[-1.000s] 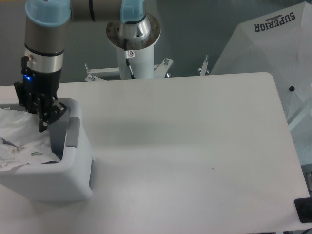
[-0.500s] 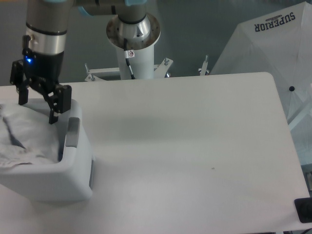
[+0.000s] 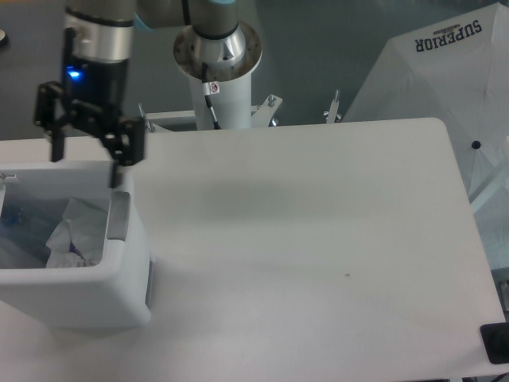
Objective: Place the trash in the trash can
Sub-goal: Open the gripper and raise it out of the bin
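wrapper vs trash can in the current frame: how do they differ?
The wrapper is small, crumpled and irregular; the trash can is large, boxy and rigid with rounded corners. The wrapper lies inside, while the trash can stands upright on the table. The trash can has a grey side panel; the wrapper shows faint dark print. Both are white.

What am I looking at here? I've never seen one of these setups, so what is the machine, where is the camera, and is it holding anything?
A single fixed camera looks down at a white table from the front. The grey-and-blue machine at the top left is a robot arm. Its base post is mounted behind the table, and the black gripper is at the arm's end. Its two jaws are spread apart and hold nothing. It hangs above the trash can, a boxy white bin at the table's left edge. Inside lies a crumpled white wrapper, with something clear and bluish at the far left, probably the bottle. The white umbrella at the right is off the table.
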`<control>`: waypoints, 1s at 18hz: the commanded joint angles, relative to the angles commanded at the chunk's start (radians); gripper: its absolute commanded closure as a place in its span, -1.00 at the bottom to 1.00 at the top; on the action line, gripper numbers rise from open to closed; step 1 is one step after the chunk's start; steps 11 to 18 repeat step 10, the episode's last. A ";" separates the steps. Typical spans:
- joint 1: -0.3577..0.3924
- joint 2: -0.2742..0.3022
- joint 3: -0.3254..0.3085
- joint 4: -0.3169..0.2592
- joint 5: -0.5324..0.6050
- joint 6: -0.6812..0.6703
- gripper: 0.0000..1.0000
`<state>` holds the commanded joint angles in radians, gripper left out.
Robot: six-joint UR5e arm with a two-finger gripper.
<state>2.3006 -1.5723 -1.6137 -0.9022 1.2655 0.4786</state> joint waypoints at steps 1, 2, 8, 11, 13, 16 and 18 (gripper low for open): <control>0.046 -0.003 0.003 0.009 -0.001 0.005 -1.00; 0.081 -0.008 0.014 0.022 -0.004 0.014 -1.00; 0.175 -0.066 0.089 0.023 0.003 0.159 -1.00; 0.192 -0.069 0.087 0.023 0.002 0.193 -1.00; 0.192 -0.069 0.087 0.023 0.002 0.193 -1.00; 0.192 -0.069 0.087 0.023 0.002 0.193 -1.00; 0.192 -0.069 0.087 0.023 0.002 0.193 -1.00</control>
